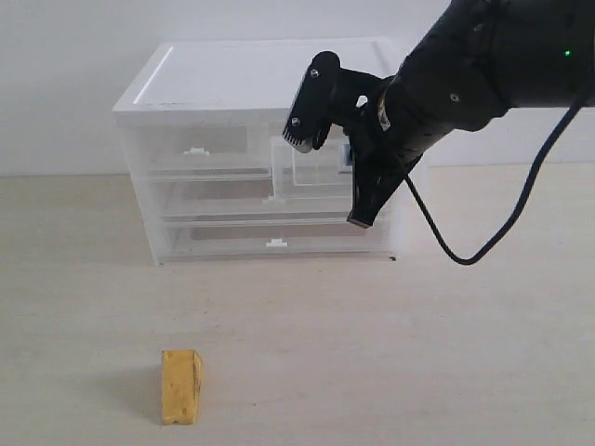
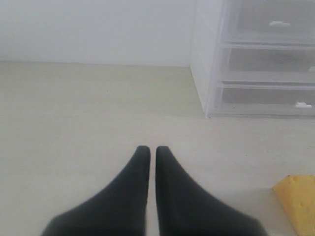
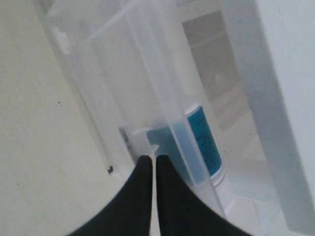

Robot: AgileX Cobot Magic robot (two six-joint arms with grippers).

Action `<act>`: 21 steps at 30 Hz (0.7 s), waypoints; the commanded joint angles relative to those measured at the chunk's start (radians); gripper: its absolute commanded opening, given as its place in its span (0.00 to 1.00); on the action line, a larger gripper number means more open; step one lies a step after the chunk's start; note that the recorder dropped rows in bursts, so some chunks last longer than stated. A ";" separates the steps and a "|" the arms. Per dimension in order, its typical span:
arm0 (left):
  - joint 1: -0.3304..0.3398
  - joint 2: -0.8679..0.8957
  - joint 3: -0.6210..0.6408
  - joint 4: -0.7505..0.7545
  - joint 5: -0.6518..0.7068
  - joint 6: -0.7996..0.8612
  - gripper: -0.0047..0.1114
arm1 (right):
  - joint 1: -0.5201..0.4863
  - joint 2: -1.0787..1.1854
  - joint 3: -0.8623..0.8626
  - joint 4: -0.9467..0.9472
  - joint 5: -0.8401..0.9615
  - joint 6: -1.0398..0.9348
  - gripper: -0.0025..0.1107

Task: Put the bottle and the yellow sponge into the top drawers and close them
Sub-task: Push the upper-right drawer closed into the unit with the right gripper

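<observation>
Bottle point(image 3: 204, 140) sits in pulled-out top drawer point(image 1: 311, 165); left claw point(image 2: 149, 148), right claw point(image 3: 150, 158) both together.

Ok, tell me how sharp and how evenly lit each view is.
Exterior view: sharp, evenly lit, faint shadow left of the yellow sponge; left wrist view: slightly soft, drawer unit washed out; right wrist view: blurred, the bottle hazy through the top drawer.

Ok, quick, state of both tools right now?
Left tool: closed, empty.
Right tool: closed, nothing between its tips, by the top drawer holding the bottle.
</observation>
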 commanded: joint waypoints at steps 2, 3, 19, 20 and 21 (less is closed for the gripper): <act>0.004 -0.003 0.004 -0.006 0.001 0.006 0.08 | -0.010 0.044 -0.006 -0.195 -0.075 0.187 0.02; 0.004 -0.003 0.004 -0.006 0.001 0.006 0.08 | -0.010 0.052 -0.006 -0.232 -0.082 0.228 0.02; 0.004 -0.003 0.004 -0.006 0.001 0.006 0.08 | -0.031 0.004 -0.100 0.198 0.108 0.118 0.02; 0.004 -0.003 0.004 -0.006 0.001 0.006 0.08 | -0.052 -0.003 -0.100 0.261 0.126 0.123 0.02; 0.004 -0.003 0.004 -0.006 0.001 0.006 0.08 | -0.086 -0.016 -0.097 0.334 0.135 0.125 0.02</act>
